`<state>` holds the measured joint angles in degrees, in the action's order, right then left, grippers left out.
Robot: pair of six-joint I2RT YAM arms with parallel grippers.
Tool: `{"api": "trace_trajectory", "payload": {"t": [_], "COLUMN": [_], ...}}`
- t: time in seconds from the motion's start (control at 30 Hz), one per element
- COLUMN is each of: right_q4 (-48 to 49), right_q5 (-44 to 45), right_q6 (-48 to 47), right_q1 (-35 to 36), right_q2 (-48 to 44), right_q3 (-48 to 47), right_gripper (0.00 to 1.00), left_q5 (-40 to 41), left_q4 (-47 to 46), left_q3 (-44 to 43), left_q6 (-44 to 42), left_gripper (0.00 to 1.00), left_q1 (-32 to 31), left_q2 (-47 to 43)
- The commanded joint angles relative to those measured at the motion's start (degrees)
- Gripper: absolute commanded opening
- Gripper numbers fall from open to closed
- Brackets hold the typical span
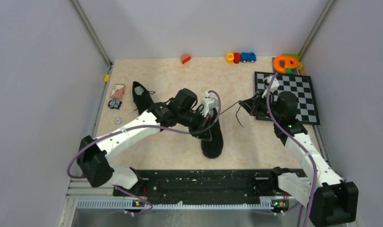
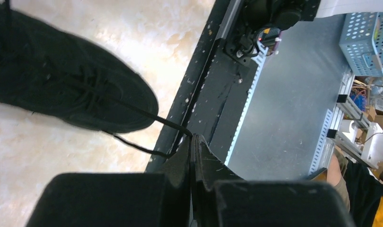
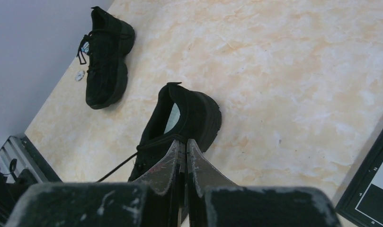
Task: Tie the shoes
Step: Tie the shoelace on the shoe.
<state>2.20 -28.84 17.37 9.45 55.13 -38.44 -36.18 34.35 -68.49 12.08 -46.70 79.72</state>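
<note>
Between the pressed-together fingertips of the left gripper (image 2: 191,142) a thin black lace strand (image 2: 146,117) is pinched. It runs taut from there back to the toe end of the near shoe (image 2: 71,90), with a slack loop hanging just below it. The right gripper (image 3: 183,146) is likewise closed, its two scuffed fingers meeting at the tips on a second strand (image 1: 229,106) that stretches from the same shoe out towards the checkerboard (image 1: 298,94). A loose bit of lace dangles beneath that gripper.

The near shoe is all black, a low-top with a chunky sole. It lies in the middle of the table (image 1: 180,75) under the left arm, its toe towards the arm bases. Its collar gapes open and shows a pale grey-green insole inside. The far shoe (image 3: 104,61) matches it and stands well apart, towards the table's left edge, with its laces lying loose over the tongue.

Near that shoe lie a small card (image 1: 117,91) and a metal disc (image 1: 117,121). Along the far edge sit an orange block (image 1: 185,58), a yellow, red and blue toy train (image 1: 240,57) and an orange-and-green toy (image 1: 286,64). Off the table, the left wrist view catches a blue perforated basket (image 2: 367,40); what it holds cannot be made out.
</note>
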Motion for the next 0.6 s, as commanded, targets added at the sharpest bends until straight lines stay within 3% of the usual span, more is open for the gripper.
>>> {"api": "trace_trajectory", "payload": {"t": [0.0,0.2,0.4,0.5,0.57], "right_q4": [3.83,-1.51,-1.89,-2.02,-2.02], "right_q5": [-1.64,4.05,6.57,7.3,7.48], "right_q6": [2.38,0.21,-0.1,-0.1,-0.19], "right_q1": [0.51,0.48,0.22,-0.29,-0.82], "right_q2": [-0.24,-1.54,-1.73,-1.55,-1.59], "right_q3": [-3.48,-3.69,-1.03,0.05,1.12], "right_gripper": [0.0,0.0,0.0,0.0,0.0], "left_q5": [-2.25,-1.17,0.54,1.65,-0.28], "left_q4": [-5.51,-6.53,-4.01,-1.38,-0.82], "left_q3": [-5.58,-6.87,-3.17,0.38,4.54], "left_q6": [2.16,1.76,0.38,-0.07,0.16], "left_gripper": [0.0,0.0,0.0,0.0,0.0], "left_q1": [-2.84,-3.23,-1.82,1.0,6.77], "left_q2": [4.46,7.37,4.19,0.42,-2.6]}}
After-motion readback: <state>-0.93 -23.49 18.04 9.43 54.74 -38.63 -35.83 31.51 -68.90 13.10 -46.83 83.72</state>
